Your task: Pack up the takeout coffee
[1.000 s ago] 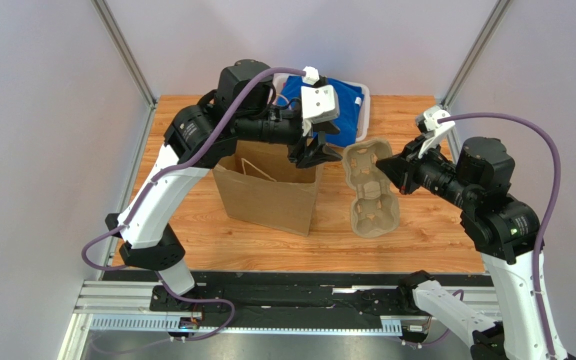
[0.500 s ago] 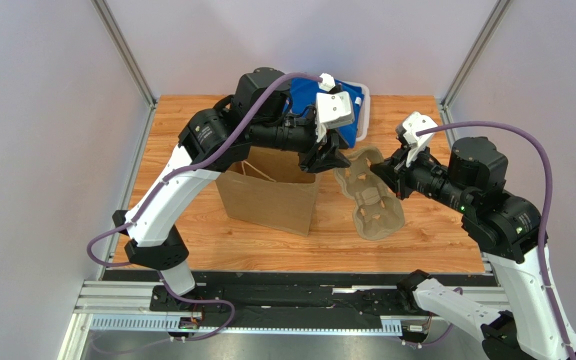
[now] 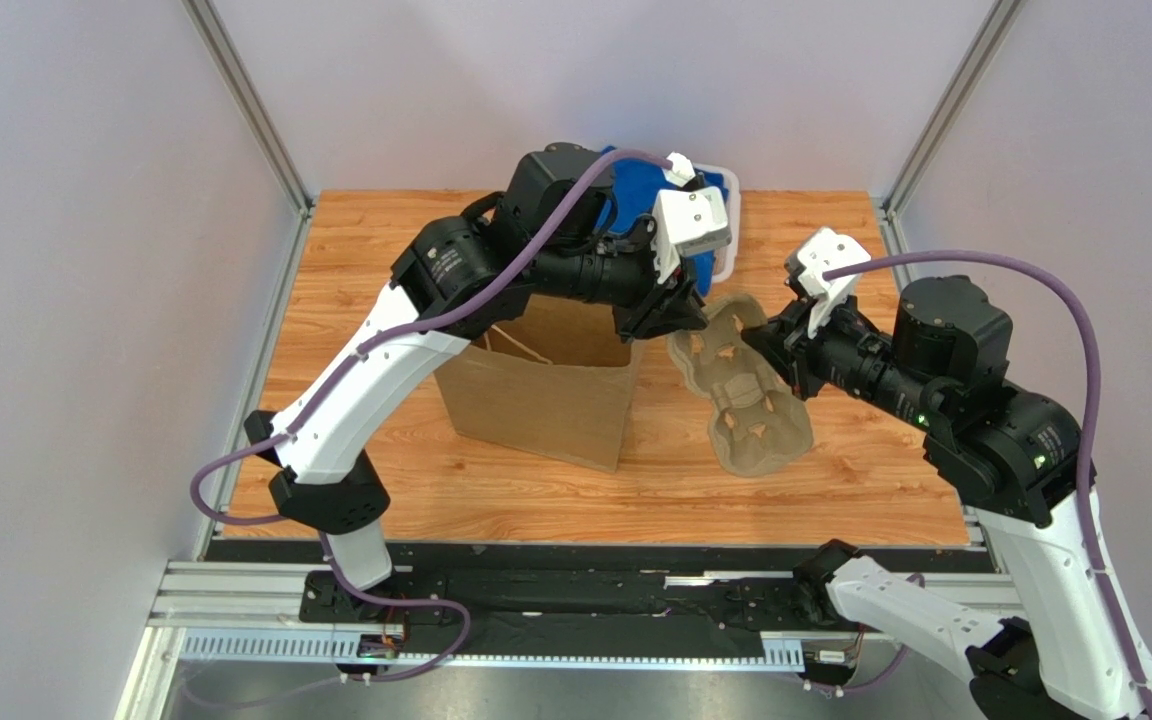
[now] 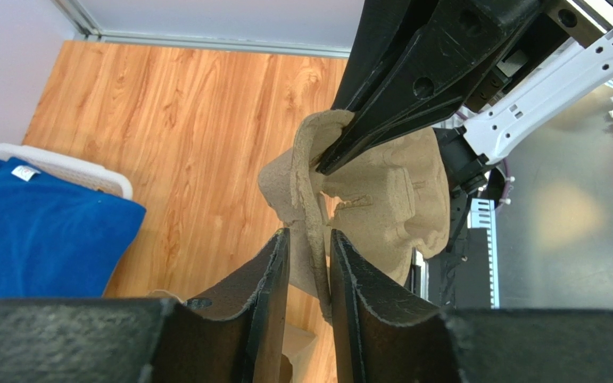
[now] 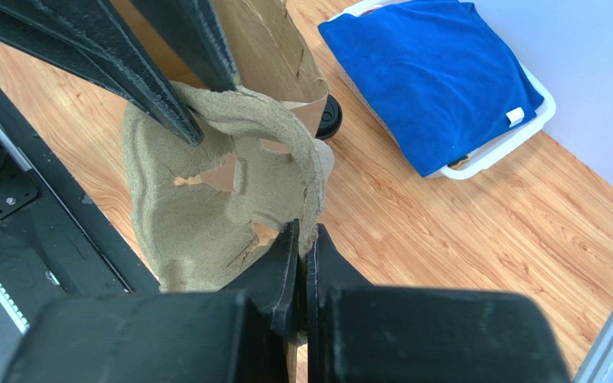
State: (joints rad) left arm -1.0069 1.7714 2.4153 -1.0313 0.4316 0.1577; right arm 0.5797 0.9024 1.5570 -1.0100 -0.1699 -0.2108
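The grey pulp cup carrier [image 3: 743, 393] hangs tilted above the table, right of the tall brown paper bag [image 3: 540, 393]. My right gripper [image 3: 767, 333] is shut on its rim, as the right wrist view shows [image 5: 303, 235]. My left gripper [image 3: 672, 318] is still closing around the carrier's opposite rim [image 4: 310, 239], with open space left between its fingers. The carrier's cup wells [image 5: 206, 183] look empty. A round black lid [image 5: 330, 116], probably the takeout coffee's, peeks out on the table beside the bag [image 5: 270, 48]. The cup's body is hidden.
A white basket [image 3: 729, 192] holding a folded blue cloth [image 3: 639, 198] stands at the back of the table; it also shows in the left wrist view [image 4: 70, 167] and the right wrist view [image 5: 517, 132]. The bag stands open-topped under the left arm. Grey walls close in both sides.
The left gripper moved right from above the bag to the carrier and is closing on its rim. The right gripper tilted the carrier toward the left arm.
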